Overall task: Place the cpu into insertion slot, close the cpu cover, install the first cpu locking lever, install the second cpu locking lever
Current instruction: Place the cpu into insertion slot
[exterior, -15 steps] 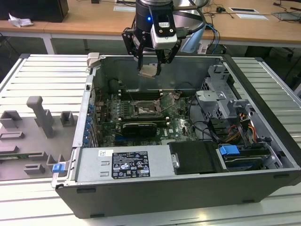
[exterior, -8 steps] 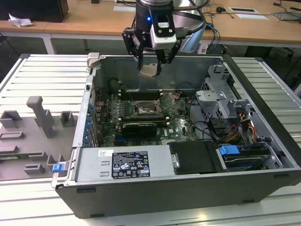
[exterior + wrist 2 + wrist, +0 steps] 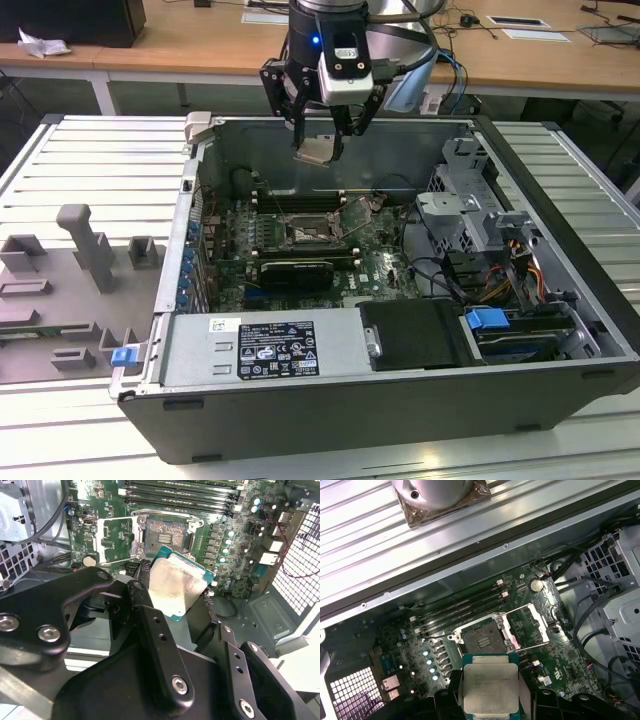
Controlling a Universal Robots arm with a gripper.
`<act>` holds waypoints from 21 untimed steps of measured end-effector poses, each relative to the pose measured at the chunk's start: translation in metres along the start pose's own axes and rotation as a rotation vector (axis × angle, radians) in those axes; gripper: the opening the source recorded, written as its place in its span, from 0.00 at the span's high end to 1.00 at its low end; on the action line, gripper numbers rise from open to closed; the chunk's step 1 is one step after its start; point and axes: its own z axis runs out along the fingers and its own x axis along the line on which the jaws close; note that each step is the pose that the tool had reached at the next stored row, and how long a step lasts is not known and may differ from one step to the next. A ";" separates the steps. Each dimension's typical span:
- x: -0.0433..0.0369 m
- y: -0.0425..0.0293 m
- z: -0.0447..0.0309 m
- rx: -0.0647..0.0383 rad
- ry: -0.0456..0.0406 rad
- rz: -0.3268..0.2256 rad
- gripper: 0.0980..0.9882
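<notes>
The black, multi-link end effector (image 3: 320, 140) is clenched on the cpu (image 3: 315, 150), a small flat square chip with a pale silvery metal top and a green rim. Fingers (image 3: 142, 580) press against two opposite edges of it.

In the exterior view the cpu hangs tilted in the air over the open, dark grey metal computer case (image 3: 400, 400), near the case's far wall. It is well apart from the board below.

**Hidden or unclear**
- In the first wrist view the picture's edge cuts off the near edge of the cpu (image 3: 490, 687), and the fingertips there are largely out of frame.
- In the second wrist view the black finger links cover the near corner of the cpu (image 3: 175, 587).
- The locking levers cannot be told apart from the metalwork around the socket.

**Case contents**
- The case lies on its side on the ribbed silver metal table (image 3: 90, 170), with a green circuit board (image 3: 370, 265) on its floor.
- The insertion slot (image 3: 482, 637), a small square dark socket with a black rim, lies uncovered with nothing seated in it. It shows in both wrist views (image 3: 165, 532).
- The cpu cover (image 3: 527, 625), a silvery square frame plate with a large window, is swung open. It lies just beside the slot along one edge (image 3: 115, 540).
- Long black memory slots (image 3: 460, 607) run beside the socket.
- A silver perforated drive cage (image 3: 470, 190) and black cables (image 3: 440, 275) fill the end at the exterior view's right.

Grey fixture blocks (image 3: 80, 250) stand on the table at the exterior view's left, outside the case.
</notes>
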 end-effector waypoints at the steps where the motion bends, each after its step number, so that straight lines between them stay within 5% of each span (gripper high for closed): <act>1: 0.0000 0.0000 0.0000 0.000 -0.0002 0.003 0.51; 21: 0.0000 -0.0001 0.0018 -0.002 -0.0075 0.084 0.51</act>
